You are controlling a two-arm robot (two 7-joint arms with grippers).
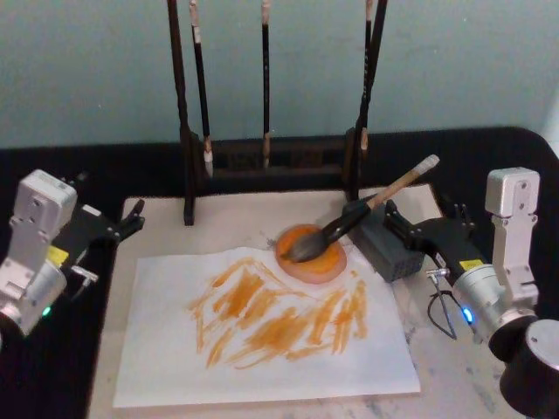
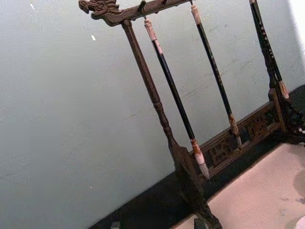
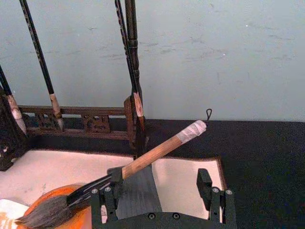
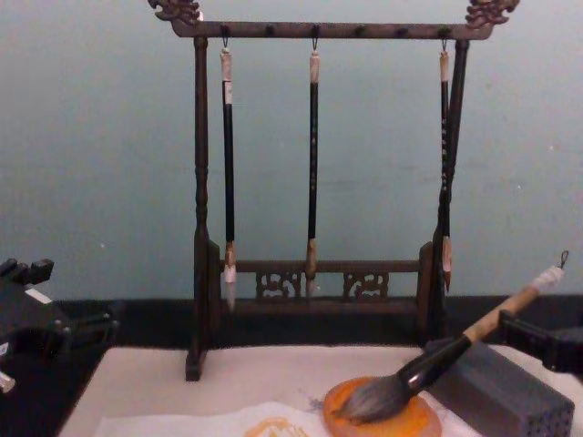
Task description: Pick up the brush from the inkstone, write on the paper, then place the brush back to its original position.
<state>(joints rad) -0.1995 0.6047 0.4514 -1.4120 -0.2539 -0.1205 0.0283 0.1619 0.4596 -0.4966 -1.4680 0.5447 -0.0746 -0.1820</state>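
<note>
Your left gripper (image 1: 133,218) sits at the left edge of the beige felt mat (image 1: 166,229), off the paper, holding nothing; its fingers are parted.

Next to the right, the paper (image 1: 175,349) lies flat on the mat, covered across its middle with orange strokes (image 1: 279,319). Behind it stands the dark wooden rack (image 4: 314,29), with three thin brushes (image 4: 312,164) hanging from its top bar.

At the paper's far right corner sits the inkstone (image 1: 312,255), an orange dish. The brush (image 1: 362,209) rests with its bristles in the dish, its handle slanting up and to the right over the grey block (image 1: 389,249) that stands just beside the dish. The white end cap is free in the air.

Your right gripper (image 3: 162,195) is at the right side of the mat, its fingers spread wide. The brush handle passes near one finger (image 3: 107,195), and nothing is gripped; the brush is released.
</note>
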